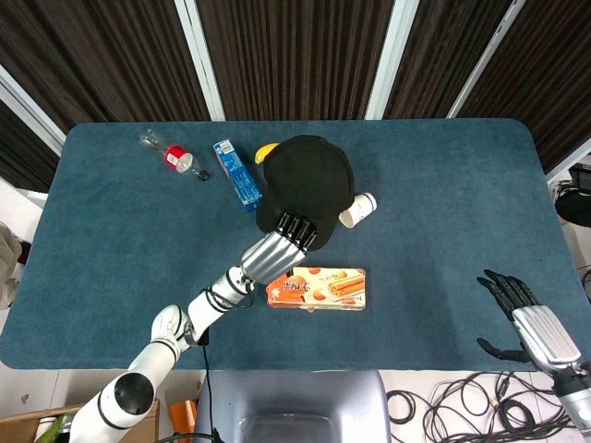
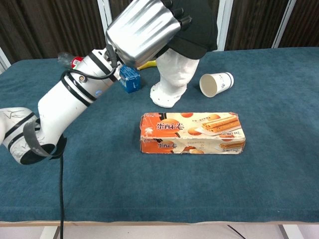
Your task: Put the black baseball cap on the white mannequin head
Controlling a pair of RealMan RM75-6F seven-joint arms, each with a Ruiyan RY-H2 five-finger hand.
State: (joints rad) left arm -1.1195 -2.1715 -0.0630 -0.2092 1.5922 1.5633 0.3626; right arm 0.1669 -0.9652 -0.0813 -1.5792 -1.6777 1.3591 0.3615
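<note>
The black baseball cap (image 1: 311,181) (image 2: 197,27) sits over the top of the white mannequin head (image 2: 175,74), its brim hanging over the face. In the head view the cap hides the mannequin head. My left hand (image 1: 277,247) (image 2: 143,30) grips the cap at the brim side, fingers curled onto its edge. My right hand (image 1: 531,323) hangs open off the table's front right corner, holding nothing.
An orange biscuit box (image 1: 316,287) (image 2: 191,133) lies in front of the mannequin. A paper cup (image 1: 358,209) (image 2: 216,83) lies on its side to the right. A blue carton (image 1: 236,173), a banana (image 1: 266,149) and a plastic bottle (image 1: 174,157) lie at the back left.
</note>
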